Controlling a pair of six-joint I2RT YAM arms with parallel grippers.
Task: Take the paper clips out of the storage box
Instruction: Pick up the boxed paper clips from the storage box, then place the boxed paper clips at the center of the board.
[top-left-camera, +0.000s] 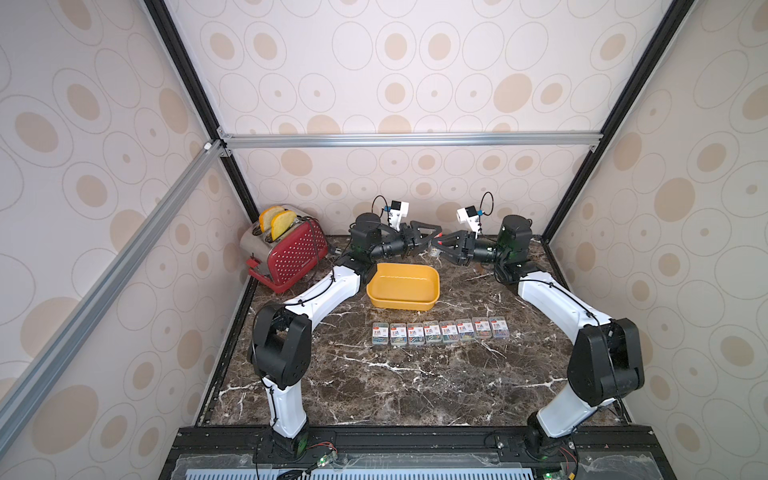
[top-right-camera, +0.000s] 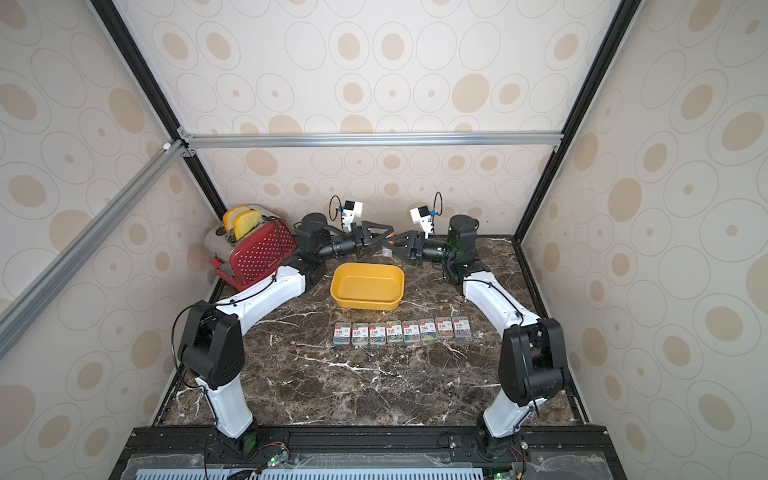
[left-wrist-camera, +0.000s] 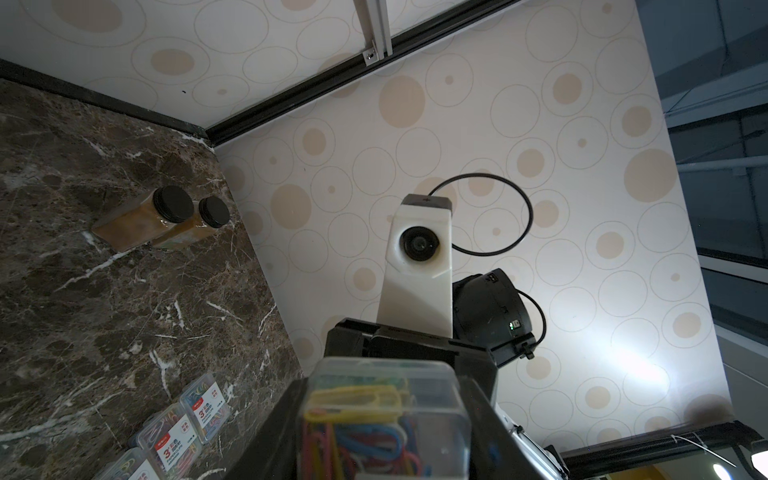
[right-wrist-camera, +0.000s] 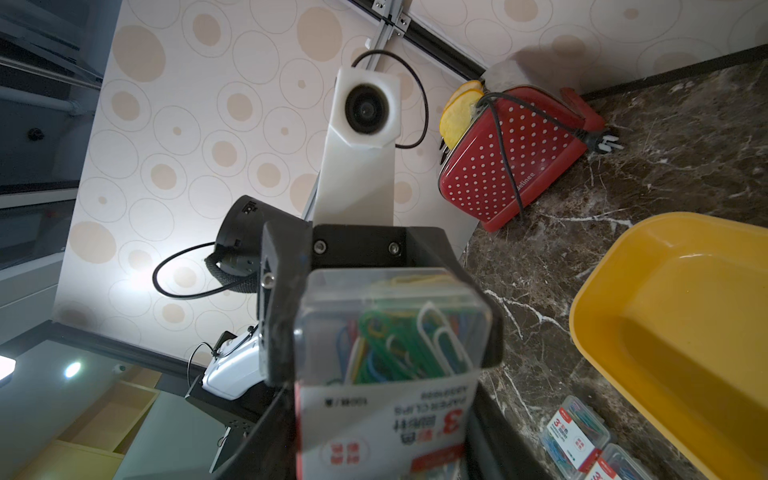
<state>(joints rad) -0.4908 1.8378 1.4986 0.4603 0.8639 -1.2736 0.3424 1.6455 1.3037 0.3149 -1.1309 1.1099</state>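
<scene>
My left pincer (top-left-camera: 430, 240) and right pincer (top-left-camera: 438, 247) meet at frame centre, both clamped on one clip box (right-wrist-camera: 390, 332) in mid-air. Just below sits the yellow storage box (top-left-camera: 401, 306) — lower still, eight clip boxes (top-left-camera: 440, 332) lie in a row.

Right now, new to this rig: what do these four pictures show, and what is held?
A left arm and a right arm stand at a marble table. Both top views look down from behind the arms' bases; each wrist view comes from a camera on one arm. The yellow storage box is empty. Eight clip boxes lie in a row nearer the bases. A ninth clip box is in the air near its far side, with the left fingers and right fingers both on it, like a handover. A red toaster stands in the far corner.
</scene>
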